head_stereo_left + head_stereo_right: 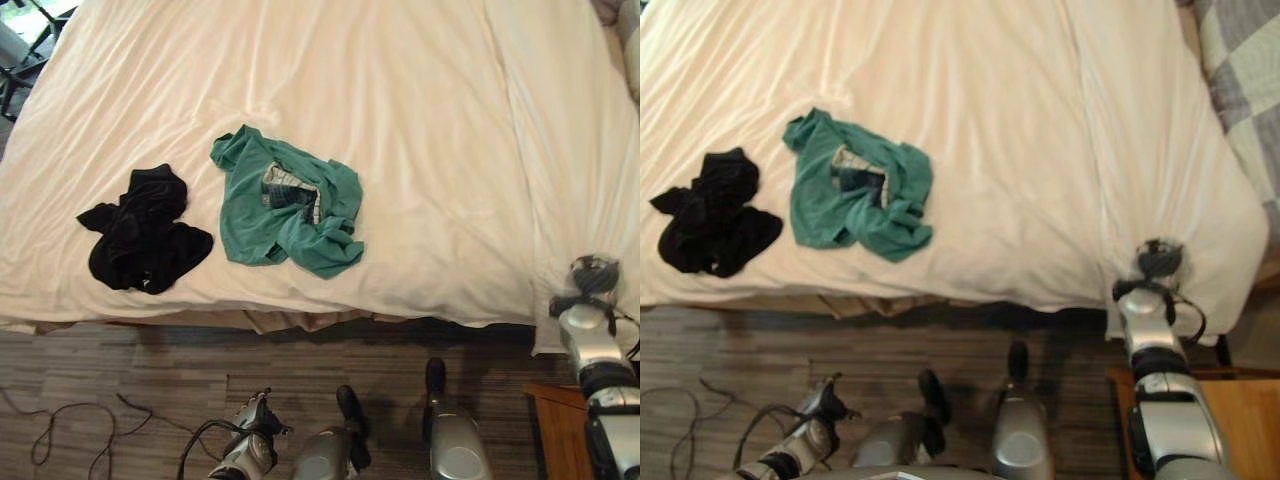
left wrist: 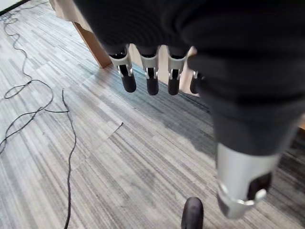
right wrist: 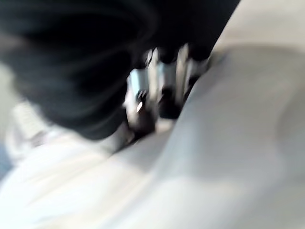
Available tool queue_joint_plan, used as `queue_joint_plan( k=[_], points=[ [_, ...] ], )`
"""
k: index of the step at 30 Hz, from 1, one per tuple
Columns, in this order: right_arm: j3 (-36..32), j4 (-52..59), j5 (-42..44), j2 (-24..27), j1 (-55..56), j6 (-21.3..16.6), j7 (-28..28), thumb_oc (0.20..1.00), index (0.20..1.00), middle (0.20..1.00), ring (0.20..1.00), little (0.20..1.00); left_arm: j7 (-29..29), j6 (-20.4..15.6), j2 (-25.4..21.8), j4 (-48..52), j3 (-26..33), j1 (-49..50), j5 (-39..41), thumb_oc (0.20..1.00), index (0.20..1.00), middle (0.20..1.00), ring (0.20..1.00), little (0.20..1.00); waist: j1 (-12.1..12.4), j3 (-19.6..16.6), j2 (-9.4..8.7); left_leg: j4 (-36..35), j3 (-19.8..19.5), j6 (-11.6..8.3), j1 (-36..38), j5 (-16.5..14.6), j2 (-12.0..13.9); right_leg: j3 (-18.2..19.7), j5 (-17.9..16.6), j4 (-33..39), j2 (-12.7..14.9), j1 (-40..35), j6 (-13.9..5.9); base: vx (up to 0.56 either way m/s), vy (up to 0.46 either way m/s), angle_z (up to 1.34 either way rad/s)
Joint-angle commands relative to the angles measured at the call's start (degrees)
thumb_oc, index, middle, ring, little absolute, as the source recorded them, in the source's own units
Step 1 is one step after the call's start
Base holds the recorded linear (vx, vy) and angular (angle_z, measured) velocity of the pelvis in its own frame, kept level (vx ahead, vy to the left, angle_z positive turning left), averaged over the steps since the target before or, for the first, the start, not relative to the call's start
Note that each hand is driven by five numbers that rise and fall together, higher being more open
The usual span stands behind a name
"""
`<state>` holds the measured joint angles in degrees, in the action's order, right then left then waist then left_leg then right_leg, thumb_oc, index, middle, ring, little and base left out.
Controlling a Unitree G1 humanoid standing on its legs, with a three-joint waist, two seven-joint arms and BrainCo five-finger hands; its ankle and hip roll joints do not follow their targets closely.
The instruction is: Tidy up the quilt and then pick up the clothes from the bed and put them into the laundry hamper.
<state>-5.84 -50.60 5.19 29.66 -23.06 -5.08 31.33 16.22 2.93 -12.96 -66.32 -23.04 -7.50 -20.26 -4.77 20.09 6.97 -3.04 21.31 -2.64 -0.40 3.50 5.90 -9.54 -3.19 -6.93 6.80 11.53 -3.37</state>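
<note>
the cream quilt (image 1: 400, 130) lies spread over the bed, its long folds running away from the near edge, with one raised seam running the same way on the robot's right side. the right hand (image 1: 1158, 262) sits at the quilt's near right corner where the cloth hangs over the edge; in the right wrist view its fingers (image 3: 164, 76) look curled down into the white cloth, but it is too blurred to tell whether they hold it. the green shirt (image 1: 285, 205) lies crumpled on the quilt well to the left of those fingers, its longer side slanting from the far left toward the near right, a small striped patch showing at its middle; no print on it can be read. the black garment (image 1: 145, 232) lies bunched just left of the shirt, near the bed's edge. the left hand (image 2: 152, 71) hangs low over the grey wood-look floor (image 2: 119, 157), fingers straight and relaxed, holding nothing.
</note>
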Motion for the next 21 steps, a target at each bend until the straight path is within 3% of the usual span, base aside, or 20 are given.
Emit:
queue_joint_plan(
  k=[1, 8, 9, 10, 11, 13, 14, 17, 18, 19, 21],
  points=[
    [0.86, -9.98, 5.51, -7.66, 17.26, 5.04, -2.38, 0.2, 0.2, 0.2, 0.2, 0.2, 2.02, 1.69, -0.6, -4.19, 2.32, 1.1, 0.73, 1.0, 1.0, 1.0, 1.0, 1.0, -3.05, -2.35, -2.74, 5.5, 0.13, -3.68, -1.27, -4.84, 2.34, 2.57, 7.4, -0.37, 2.19, -2.28, -4.43, 0.06, 0.068, 0.0],
    [1.74, -15.78, 1.41, -13.06, 28.89, 6.72, -7.4, 0.2, 0.2, 0.2, 0.2, 0.2, 1.11, 1.49, -2.02, -4.41, 3.14, 2.32, -1.8, 1.0, 1.0, 1.0, 1.0, 1.0, -5.34, -6.67, -6.62, -1.57, 1.58, -2.24, 5.3, -5.14, 0.46, 4.25, 3.77, 3.81, 2.68, -5.95, -7.07, 0.05, 0.126, -0.16],
    [2.69, -17.43, 0.72, -13.57, 28.58, 7.39, -8.01, 0.633, 0.633, 0.633, 0.633, 0.633, 0.8, 1.45, -2.49, -4.08, 2.7, 1.6, -2.05, 1.0, 1.0, 1.0, 1.0, 1.0, -5.21, -6.88, -7.72, -1.96, 1.73, -1.54, 6.45, -5.69, -0.03, 4.39, 3.67, 2.45, 2.95, -5.74, -7.76, -0.03, 0.181, -0.44],
    [2.94, -17.98, 0.83, -13.62, 28.27, 7.51, -8.18, 1.0, 1.0, 1.0, 1.0, 1.0, 0.68, 1.38, -2.68, -3.83, 2.36, 1.1, -2.07, 1.0, 1.0, 1.0, 1.0, 1.0, -5.05, -6.82, -8.18, -1.96, 1.82, -1.28, 6.84, -6.08, -0.3, 4.4, 3.6, 0.99, 3.13, -5.36, -8.23, -0.04, 0.134, -0.34],
    [2.94, -17.98, 0.83, -13.62, 28.26, 7.51, -8.18, 1.0, 1.0, 1.0, 1.0, 1.0, 0.68, 1.38, -2.68, -3.83, 2.36, 1.1, -2.07, 1.0, 1.0, 1.0, 1.0, 1.0, -5.05, -6.82, -8.18, -1.96, 1.83, -1.28, 6.84, -6.08, -0.31, 4.41, 3.61, 0.99, 3.14, -5.36, -8.23, -0.1, 0.137, -0.21],
    [5.43, -17.28, 0.2, -13.86, 25.21, 8.02, -8.81, 1.0, 1.0, 1.0, 1.0, 1.0, 0.7, 1.2, -3.15, -2.67, 1.71, -0.72, -1.57, 1.0, 1.0, 1.0, 1.0, 1.0, -4.55, -5.22, -9.17, -1.96, 1.81, -0.33, 7.37, -6.62, -0.83, 4.55, 1.54, -5.71, 4.07, -2.27, -10.15, -0.14, 0.132, -0.12],
    [6.3, -16.5, -0.1, -14.13, 24.66, 7.83, -9.04, 1.0, 1.0, 1.0, 1.0, 1.0, 0.69, 1.11, -3.36, -2.39, 1.39, -1.22, -1.71, 1.0, 1.0, 1.0, 1.0, 1.0, -4.46, -4.82, -9.16, -1.96, 1.56, -0.23, 7.24, -6.5, -0.81, 4.92, 2.23, -7.21, 3.54, -1.48, -9.96, -0.12, 0.079, 0.0],
    [8.39, -14.92, 0.65, -14.55, 23.07, 6.5, -9.31, 1.0, 1.0, 1.0, 1.0, 1.0, 0.17, 0.79, -3.3, -2.22, 0.53, -2.0, -2.0, 1.0, 1.0, 1.0, 1.0, 1.0, -4.65, -5.53, -8.64, -1.96, -0.11, 0.25, 6.26, -6.55, -1.58, 9.09, 6.89, -5.81, -3.0, -2.85, -7.66, -0.04, 0.037, 0.15],
    [8.41, -14.93, 0.65, -14.56, 23.04, 6.5, -9.31, 1.0, 1.0, 1.0, 1.0, 1.0, 0.17, 0.79, -3.32, -2.21, 0.56, -2.01, -2.01, 1.0, 1.0, 1.0, 1.0, 1.0, -4.6, -5.6, -8.62, -1.96, -0.04, 0.21, 6.13, -6.42, -1.5, 9.13, 6.63, -5.57, -3.09, -2.8, -7.58, 0.07, 0.024, 0.43],
    [10.38, -15.47, -0.12, -14.69, 21.51, 6.59, -9.91, 1.0, 1.0, 1.0, 1.0, 1.0, -0.04, 0.21, -2.61, -2.59, 0.43, -1.68, -2.21, 1.0, 1.0, 1.0, 1.0, 1.0, -3.68, -5.95, -8.4, 0.67, -1.7, 0.97, 5.46, -7.68, -3.54, 9.59, 7.6, -0.51, -2.51, -6.88, -5.36, 0.04, 0.008, 0.43],
    [11.26, -15.65, -0.16, -14.5, 19.99, 6.65, -10.1, 1.0, 1.0, 1.0, 1.0, 1.0, 0.18, 0.24, -2.27, -2.7, 0.68, -1.72, -1.73, 1.0, 1.0, 1.0, 1.0, 1.0, -3.33, -6.08, -8.2, 5.16, -2.4, 0.63, 2.93, -8.48, -3.88, 10.53, 7.14, 2.21, -2.63, -8.11, -4.77, -0.03, 0.014, 0.42]
  ],
)
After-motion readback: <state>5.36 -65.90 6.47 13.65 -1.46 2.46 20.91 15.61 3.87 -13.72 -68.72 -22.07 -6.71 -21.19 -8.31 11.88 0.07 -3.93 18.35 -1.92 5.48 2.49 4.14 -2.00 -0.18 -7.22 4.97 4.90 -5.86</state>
